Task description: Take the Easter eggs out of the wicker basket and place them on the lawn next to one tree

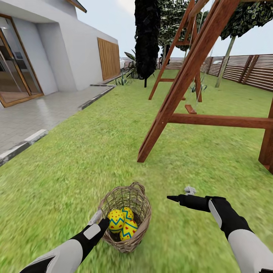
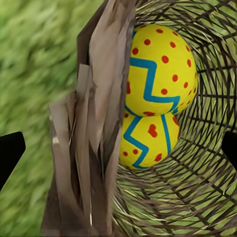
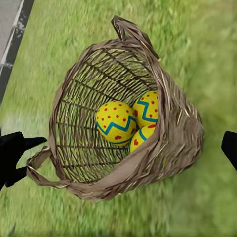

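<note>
Wicker basket [image 1: 127, 216] on the lawn [image 1: 76, 159], near and centre, standing upright with the mouth facing up. Three Easter eggs [image 1: 122, 223] inside, bunched together and touching: yellow, blue zigzags, red dots. Left gripper [image 1: 99, 222] right at the basket's near-left rim, jaws spread wide in the left wrist view with the rim [image 2: 94, 138] between them and the eggs [image 2: 158, 74] just beyond. Right gripper [image 1: 180, 195] off to the basket's right, apart from it, holding nothing; dark fingers [image 3: 17, 153] set wide, basket [image 3: 177, 138] between them. Wooden swing frame [image 1: 182, 83] farther off.
</note>
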